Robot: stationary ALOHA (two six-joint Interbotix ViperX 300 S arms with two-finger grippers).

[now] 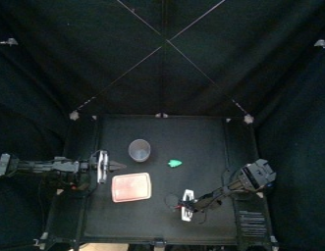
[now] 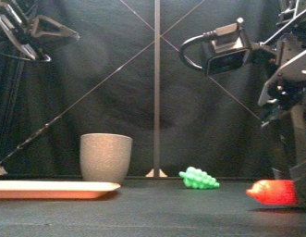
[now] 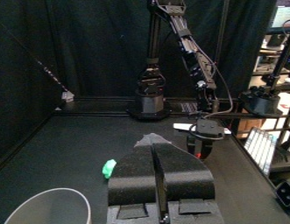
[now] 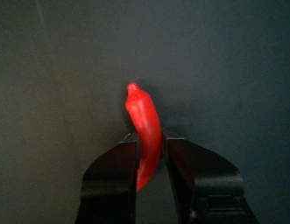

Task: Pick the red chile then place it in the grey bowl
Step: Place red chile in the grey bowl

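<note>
The right gripper (image 4: 147, 147) pinches the chile (image 4: 138, 112) between its jaws, the red tip poking past them. The right wrist view shows that grip. In the top view the gripper hides the chile, at the table's (image 1: 204, 137) 5 o'clock. The front view shows it low by the tabletop. The cup (image 1: 139, 149) stands at 11 o'clock, a green toy (image 1: 176, 163) at 1 o'clock near the middle, and the tray (image 1: 131, 186) at 8 o'clock. The left gripper (image 3: 159, 156) rests at 9 o'clock, its jaws pressed together.
</note>
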